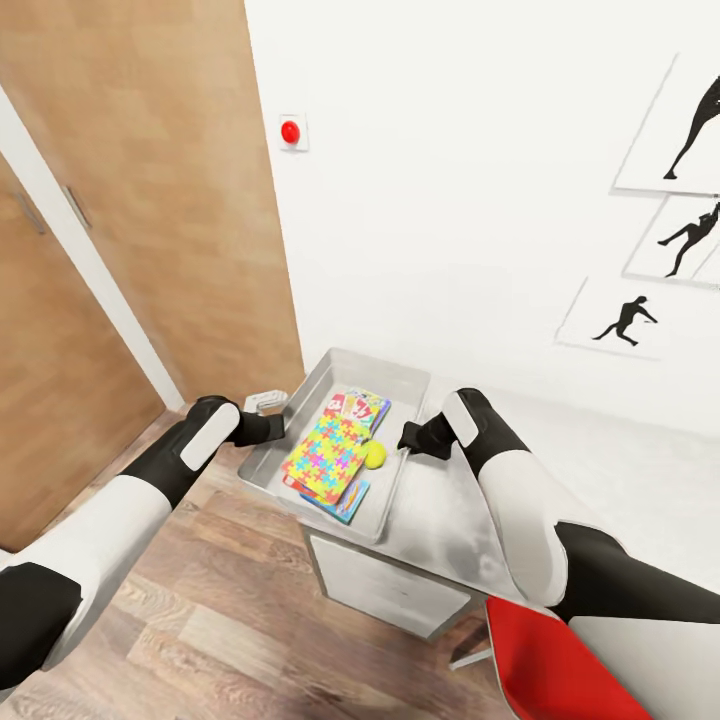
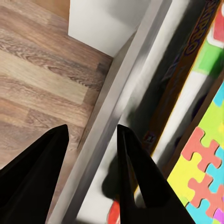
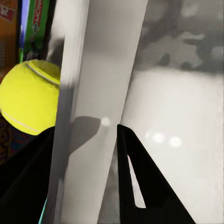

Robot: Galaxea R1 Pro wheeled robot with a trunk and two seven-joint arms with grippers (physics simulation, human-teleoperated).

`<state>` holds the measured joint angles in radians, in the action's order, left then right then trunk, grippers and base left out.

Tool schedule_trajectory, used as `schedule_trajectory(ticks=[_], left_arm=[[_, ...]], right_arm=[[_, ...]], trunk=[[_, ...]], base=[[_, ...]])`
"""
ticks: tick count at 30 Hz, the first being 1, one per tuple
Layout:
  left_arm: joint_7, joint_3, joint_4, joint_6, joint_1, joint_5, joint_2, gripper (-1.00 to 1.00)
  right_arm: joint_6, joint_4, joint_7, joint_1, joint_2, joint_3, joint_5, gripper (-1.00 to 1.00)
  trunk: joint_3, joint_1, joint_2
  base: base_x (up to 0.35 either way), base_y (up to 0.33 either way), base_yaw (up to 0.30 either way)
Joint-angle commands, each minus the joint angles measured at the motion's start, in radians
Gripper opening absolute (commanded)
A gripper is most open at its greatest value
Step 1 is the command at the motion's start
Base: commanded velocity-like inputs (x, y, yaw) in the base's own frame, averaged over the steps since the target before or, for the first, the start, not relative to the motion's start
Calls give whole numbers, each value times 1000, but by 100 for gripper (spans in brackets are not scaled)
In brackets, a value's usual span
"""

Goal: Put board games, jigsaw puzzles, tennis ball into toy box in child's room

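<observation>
1. On the table, at its end nearest the door, the toy box sits with its near corner overhanging the edge, and you have one gripper at each long rim.
2. Inside it lies a puzzle on top, bright interlocking pieces, with printed game boxes showing beneath and beyond it; the ball rests against the puzzle's right side, close to the right wall.
3. Your left gripper has its fingers parted with the box's left rim running between them; they straddle it, and I cannot tell whether the pads touch.
4. Your right gripper does the same on the right rim, ball just inside that wall.
5. By my reading, the visible toys are in and you are on the box itself. I cannot count every toy in the stack.
6. If you mean to shift the box, close both sides evenly and keep it level.
7. Beyond stand white wall, silhouette pictures and wood floor.
</observation>
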<state>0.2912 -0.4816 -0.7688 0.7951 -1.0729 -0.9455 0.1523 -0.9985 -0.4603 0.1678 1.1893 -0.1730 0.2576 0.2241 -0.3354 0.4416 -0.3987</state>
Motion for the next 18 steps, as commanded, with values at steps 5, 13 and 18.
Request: schedule_trajectory(ticks=[5, 13, 18], left_arm=[[11, -2, 0, 6, -1, 1, -14, -100], [11, -1, 0, 6, -1, 1, -14, -100], [11, -1, 0, 6, -1, 1, -14, -100]], right_arm=[[-3, 11, 10, -1, -2, 2, -8, -100], [-2, 9, 10, -2, -2, 2, -8, -100], [-1, 7, 10, -3, -2, 2, -8, -100]], trunk=[[-2, 8, -1], [-2, 8, -1], [-2, 8, -1]], base=[[97, -249, 2], [32, -85, 0], [6, -15, 0]])
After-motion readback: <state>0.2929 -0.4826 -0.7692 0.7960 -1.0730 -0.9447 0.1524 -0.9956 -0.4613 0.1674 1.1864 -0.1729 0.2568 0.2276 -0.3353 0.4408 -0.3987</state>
